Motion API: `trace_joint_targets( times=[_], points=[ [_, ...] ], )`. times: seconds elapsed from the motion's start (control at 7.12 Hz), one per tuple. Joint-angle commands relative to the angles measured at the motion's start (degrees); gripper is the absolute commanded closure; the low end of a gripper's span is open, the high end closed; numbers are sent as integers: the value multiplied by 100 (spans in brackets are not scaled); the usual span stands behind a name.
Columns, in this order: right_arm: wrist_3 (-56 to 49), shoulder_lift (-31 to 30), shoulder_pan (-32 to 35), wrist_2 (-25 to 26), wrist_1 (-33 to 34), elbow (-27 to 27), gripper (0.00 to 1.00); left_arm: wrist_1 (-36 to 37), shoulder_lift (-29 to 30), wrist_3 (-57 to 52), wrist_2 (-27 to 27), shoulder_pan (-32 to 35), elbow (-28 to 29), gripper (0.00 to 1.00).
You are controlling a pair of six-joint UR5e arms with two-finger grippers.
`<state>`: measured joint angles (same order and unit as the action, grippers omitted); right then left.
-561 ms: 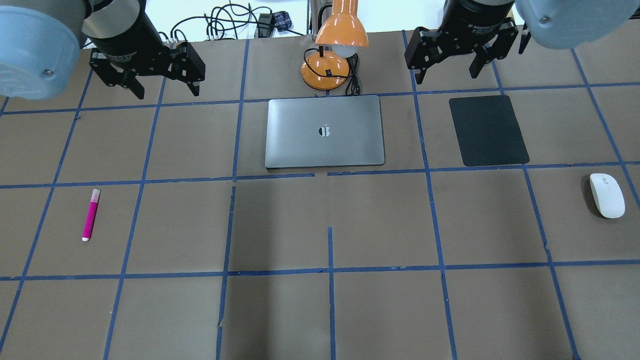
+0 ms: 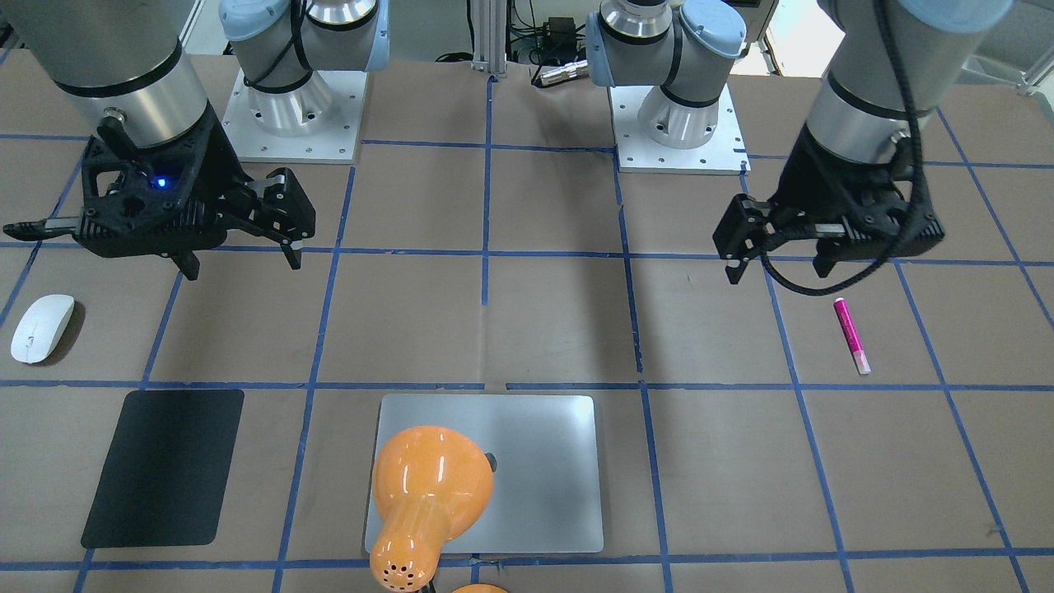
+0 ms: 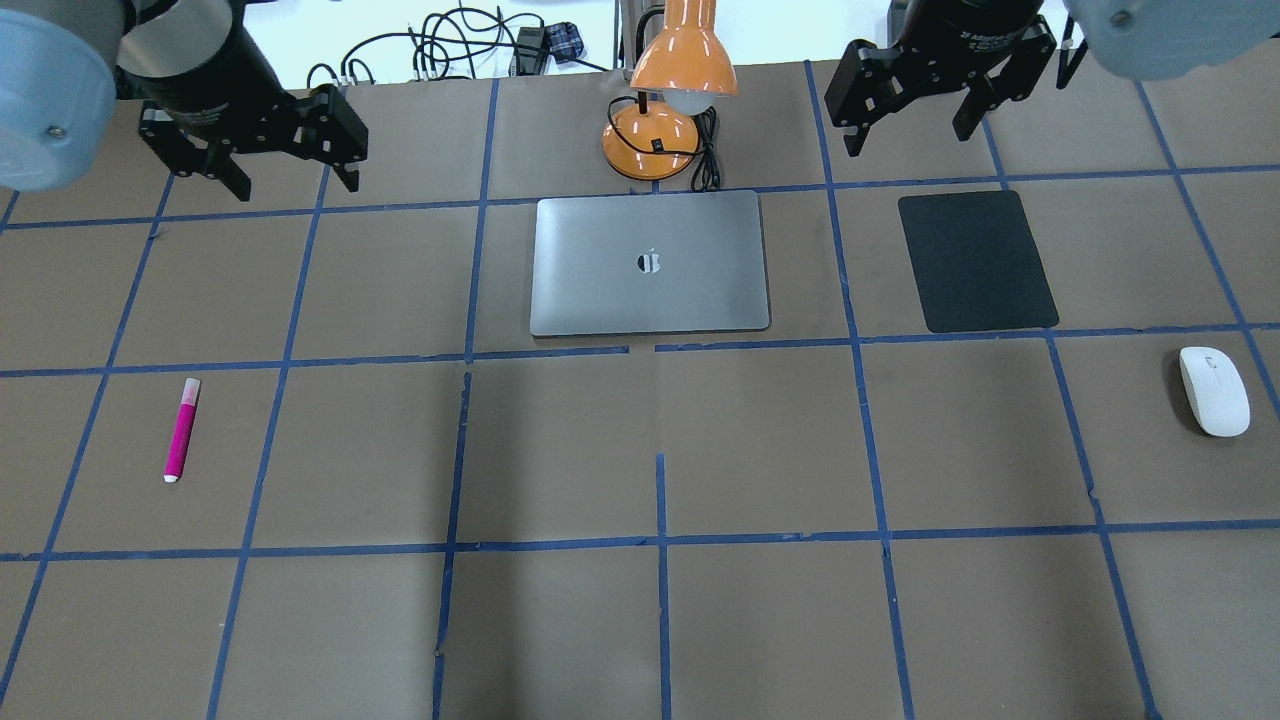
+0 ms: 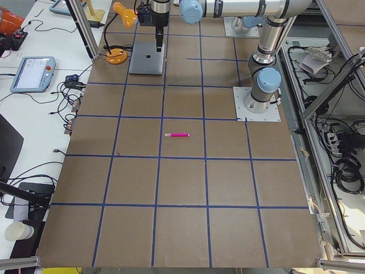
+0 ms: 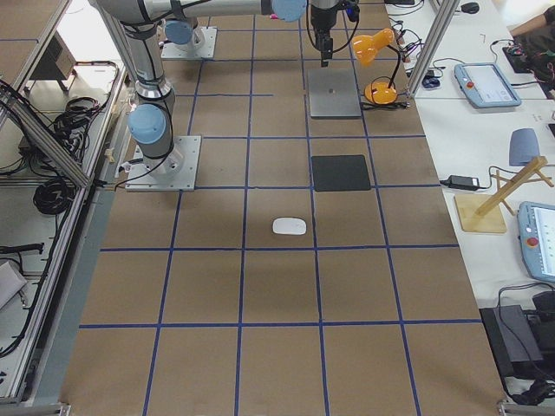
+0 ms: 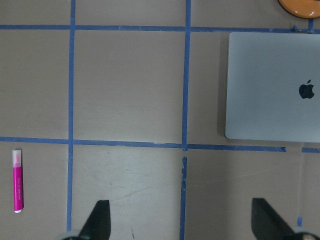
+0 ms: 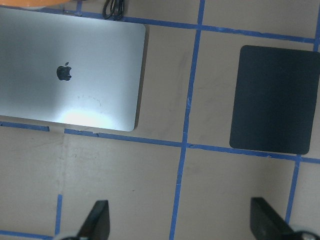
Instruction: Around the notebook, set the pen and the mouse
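Note:
The magenta pen (image 3: 181,430) lies on the table's left side, well to the front-left of the silver notebook (image 3: 600,270). At the far right rests the white mouse (image 3: 1214,390). My left gripper (image 3: 296,185) hangs open and empty above the table, left of the notebook; its wrist view shows the pen (image 6: 17,181) at lower left and the notebook (image 6: 270,90) at upper right. My right gripper (image 3: 910,140) is open and empty too, hovering right of the notebook (image 7: 70,75). In the front-facing view the pen (image 2: 851,334) lies just below the left gripper (image 2: 778,276), and the mouse (image 2: 41,328) lies left of the right gripper (image 2: 243,268).
A black mat (image 3: 977,260) lies right of the notebook, between it and the mouse. An orange desk lamp (image 3: 670,90) with a cord stands just behind the notebook. Blue tape lines grid the brown table. Cables lie beyond the far edge.
Both grippers look about the same size in the overhead view. The left one has shifted left and the right one has barely moved. Pen, mouse and notebook have not moved.

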<state>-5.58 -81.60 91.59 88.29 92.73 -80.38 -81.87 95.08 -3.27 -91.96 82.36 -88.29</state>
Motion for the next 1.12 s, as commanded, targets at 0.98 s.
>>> trace_joint_targets(
  times=[0.98],
  points=[
    [-2741, 554, -3312, 646, 2570, -2386, 0, 3969, 2050, -3435, 275, -2882, -2261, 0]
  ],
)
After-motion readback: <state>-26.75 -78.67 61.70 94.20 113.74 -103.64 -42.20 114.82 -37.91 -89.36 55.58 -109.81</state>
